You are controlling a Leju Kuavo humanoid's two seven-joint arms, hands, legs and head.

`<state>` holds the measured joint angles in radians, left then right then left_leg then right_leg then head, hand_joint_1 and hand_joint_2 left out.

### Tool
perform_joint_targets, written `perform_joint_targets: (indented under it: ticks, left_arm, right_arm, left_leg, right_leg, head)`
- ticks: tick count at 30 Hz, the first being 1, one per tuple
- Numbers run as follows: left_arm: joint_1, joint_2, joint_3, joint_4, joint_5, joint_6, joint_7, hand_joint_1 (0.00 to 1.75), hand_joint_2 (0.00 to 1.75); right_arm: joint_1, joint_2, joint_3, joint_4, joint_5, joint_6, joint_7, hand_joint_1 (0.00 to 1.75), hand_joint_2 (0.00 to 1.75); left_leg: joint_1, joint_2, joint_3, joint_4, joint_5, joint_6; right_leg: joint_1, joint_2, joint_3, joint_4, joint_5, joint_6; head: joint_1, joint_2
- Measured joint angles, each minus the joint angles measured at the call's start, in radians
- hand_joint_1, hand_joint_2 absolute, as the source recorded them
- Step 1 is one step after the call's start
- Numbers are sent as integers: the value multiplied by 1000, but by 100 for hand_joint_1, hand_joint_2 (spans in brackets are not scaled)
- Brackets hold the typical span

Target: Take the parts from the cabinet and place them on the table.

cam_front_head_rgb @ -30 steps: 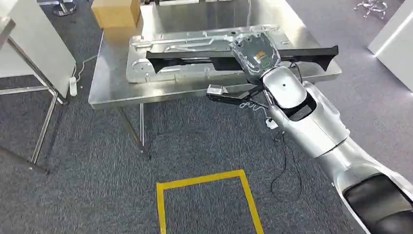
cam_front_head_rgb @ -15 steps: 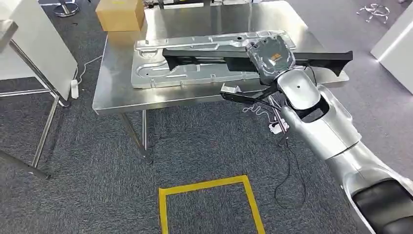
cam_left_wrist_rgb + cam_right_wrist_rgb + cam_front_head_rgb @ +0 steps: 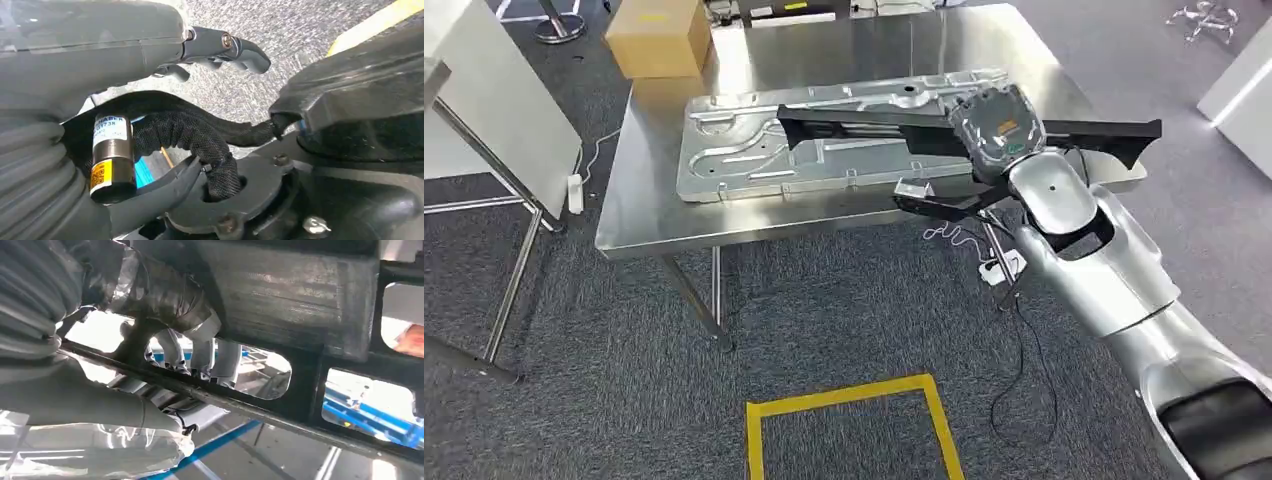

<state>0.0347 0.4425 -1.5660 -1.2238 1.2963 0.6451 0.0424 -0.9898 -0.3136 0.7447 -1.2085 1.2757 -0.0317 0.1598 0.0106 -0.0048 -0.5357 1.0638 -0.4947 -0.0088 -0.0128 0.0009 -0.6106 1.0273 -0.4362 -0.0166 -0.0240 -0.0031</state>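
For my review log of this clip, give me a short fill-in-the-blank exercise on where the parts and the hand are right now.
1. The long black part is held by the robot's ____ hand.
2. The stamped metal panel lies flat on the steel ____.
3. At the table's far corner sits a cardboard ____.
4. On the carpet in front of the table, tape marks a ____ outline.

Missing words: right; table; box; yellow

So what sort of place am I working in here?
Probably a factory test area or workshop: a stainless steel work table carries a large stamped metal panel, yellow tape marks a bay on the grey carpet, and a cardboard box sits nearby.
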Motion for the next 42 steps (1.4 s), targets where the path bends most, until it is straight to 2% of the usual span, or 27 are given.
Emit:
perform_joint_targets:
  ticks: [2, 4, 6, 8, 10, 11, 14, 16, 17, 19, 21, 22, 23, 24, 25, 26, 28, 31, 32, 33, 35, 37, 38, 39, 40, 41, 42]
  left_arm:
    - [-1, 1, 0, -2, 0, 0, 0, 0, 175]
    - [0, 1, 0, -2, 2, 2, 0, 0, 175]
    - [0, 1, 0, -3, 6, 6, -1, 0, 175]
    - [2, 2, 0, -5, 12, 9, -2, 0, 175]
    - [7, 11, -2, -5, 13, 9, -2, 0, 175]
    - [4, 11, -2, -7, 13, 9, -2, 0, 175]
    - [5, 13, -1, -12, 32, 4, -4, 0, 175]
    - [2, 13, -1, -12, 56, -11, -9, 0, 175]
    - [-1, 13, -1, -11, 66, -19, -12, 0, 175]
    - [-4, 13, -1, -5, 84, -41, -16, 0, 175]
    - [-5, 13, -1, 2, 92, -53, -18, 0, 175]
    - [-5, 13, -1, 8, 96, -61, -18, 0, 175]
    - [-6, 13, -1, 13, 101, -72, -18, 0, 175]
    - [-6, 13, -1, 21, 108, -85, -18, 0, 175]
    - [-4, 13, -1, 31, 109, -98, -18, 0, 175]
    - [-10, 12, -1, 43, 114, -111, -19, 0, 175]
    - [-16, 10, -1, 65, 121, -138, -20, 0, 175]
    - [-19, 4, -1, 107, 127, -168, -23, 0, 175]
    - [-21, 2, -1, 120, 127, -175, -23, 0, 175]
    - [-22, -1, -1, 129, 127, -181, -23, 0, 175]
    - [-21, -6, -1, 151, 126, -190, -23, 0, 175]
    - [-21, -12, -1, 167, 126, -198, -23, 0, 175]
    - [-20, -16, -1, 176, 126, -200, -23, 0, 175]
    - [-20, -18, -1, 182, 126, -200, -23, 0, 175]
    - [-16, -20, -1, 186, 126, -199, -23, 0, 175]
    - [-11, -22, -1, 187, 127, -195, -23, 0, 175]
    - [-14, -24, -1, 188, 128, -188, -23, 0, 175]
  right_arm:
    - [0, 0, -1, 0, 0, -2, 0, 175, 175]
    - [9, 0, -1, 0, 0, -2, -1, 175, 175]
    - [19, 1, 0, 0, 2, -4, -3, 175, 175]
    - [22, 8, 0, 0, 7, -6, -3, 175, 175]
    - [27, 11, 2, 2, 9, -12, -2, 175, 175]
    - [27, 15, 4, 1, 9, -13, -2, 175, 175]
    - [36, 26, 5, 1, 29, -15, -1, 175, 175]
    - [35, 59, 11, 5, 57, -21, 6, 175, 175]
    - [34, 76, 15, 10, 69, -23, 10, 175, 175]
    - [40, 121, 36, 31, 91, -24, 25, 175, 175]
    - [51, 158, 50, 45, 98, -24, 29, 175, 175]
    - [51, 175, 55, 51, 100, -25, 29, 175, 175]
    - [50, 192, 59, 58, 106, -26, 29, 175, 175]
    - [49, 214, 63, 67, 113, -27, 29, 175, 175]
    - [49, 230, 69, 81, 118, -28, 29, 175, 175]
    - [48, 249, 81, 98, 122, -32, 33, 175, 175]
    - [52, 295, 93, 113, 130, -33, 34, 175, 175]
    - [45, 353, 102, 134, 135, -40, 37, 175, 175]
    - [43, 373, 106, 141, 135, -43, 38, 175, 175]
    - [44, 383, 112, 148, 135, -46, 38, 175, 175]
    - [51, 402, 122, 162, 135, -47, 35, 175, 175]
    - [59, 413, 133, 174, 133, -47, 33, 175, 175]
    - [66, 417, 135, 179, 131, -47, 33, 175, 175]
    - [69, 420, 136, 184, 130, -48, 32, 175, 175]
    - [72, 422, 136, 188, 129, -48, 32, 175, 175]
    - [75, 422, 137, 193, 128, -48, 31, 175, 175]
    - [78, 421, 143, 196, 125, -49, 31, 175, 175]
  left_leg:
    - [0, 0, -84, 138, -30, -5]
    - [0, 0, -174, 251, -95, -6]
    - [0, 0, -204, 228, -93, 1]
    - [-6, 0, -174, 88, 4, 13]
    - [-21, -2, -166, -30, 162, 40]
    - [-25, 3, -159, -41, 135, 40]
    - [-28, 1, -121, -69, 130, 55]
    - [-21, 0, -85, -89, 118, 59]
    - [-19, 2, -74, -90, 107, 62]
    - [-17, 2, -47, -90, 82, 59]
    - [-13, -1, -13, -90, 55, 55]
    - [-10, -4, 5, -88, 40, 53]
    - [-8, -7, 25, -87, 25, 50]
    - [-6, -7, 44, -86, 9, 45]
    - [-6, -10, 52, -86, -8, 37]
    - [-8, -16, 67, -72, -24, 28]
    - [-9, -16, 87, -71, -34, 10]
    - [-1, -11, 55, 0, -16, -1]
    - [1, -8, 10, 78, -16, -8]
    - [1, -8, -38, 143, -37, -14]
    - [1, -6, -124, 230, -130, -21]
    - [1, -4, -157, 214, -164, -17]
    - [1, -3, -155, 155, -133, -17]
    - [2, -2, -145, 86, -73, -15]
    - [2, 0, -135, 14, 15, -11]
    - [1, 2, -136, -46, 138, -5]
    - [-5, 4, -129, -39, 106, 3]
  right_leg:
    - [1, 0, 16, 0, -17, -8]
    - [4, 1, 37, 0, -36, -10]
    - [8, 1, 67, 0, -60, -10]
    - [14, 1, 104, -1, -87, -9]
    - [11, 0, 120, -2, -110, -6]
    - [12, 9, 122, -11, -112, 2]
    - [9, 5, 141, -6, -95, 23]
    - [6, 1, 84, 98, -64, 31]
    - [5, 2, 35, 169, -68, 35]
    - [0, 2, -55, 265, -141, 43]
    - [-4, 0, -104, 264, -205, 50]
    - [-6, 0, -107, 225, -195, 48]
    - [-8, -1, -100, 161, -147, 45]
    - [-10, -1, -88, 88, -69, 47]
    - [-10, -2, -82, 15, 53, 45]
    - [-5, -4, -88, -3, 76, 40]
    - [-2, 3, -72, 4, 62, 19]
    - [-3, 5, -40, -5, 43, -7]
    - [-2, 5, -26, -7, 33, -15]
    - [-1, 5, -16, -7, 22, -17]
    - [1, 5, 9, -7, -3, -19]
    - [1, 6, 39, -7, -27, -18]
    - [1, 6, 62, -7, -44, -15]
    - [1, 6, 80, -7, -58, -12]
    - [1, 5, 94, -7, -72, -9]
    - [5, 6, 109, -2, -86, -3]
    - [7, 11, 111, -4, -97, 6]
  head:
    - [0, 0]
    - [0, 0]
    - [0, 0]
    - [0, 0]
    - [3, 0]
    - [2, 0]
    - [3, 0]
    - [3, 0]
    - [3, 0]
    - [3, 0]
    - [3, 0]
    - [3, 0]
    - [3, 0]
    - [3, 0]
    - [5, 0]
    - [3, 0]
    - [3, 0]
    - [4, 0]
    - [1, 0]
    - [2, 0]
    - [2, 0]
    - [2, 0]
    - [2, 0]
    - [2, 0]
    - [2, 0]
    - [3, 0]
    - [2, 0]
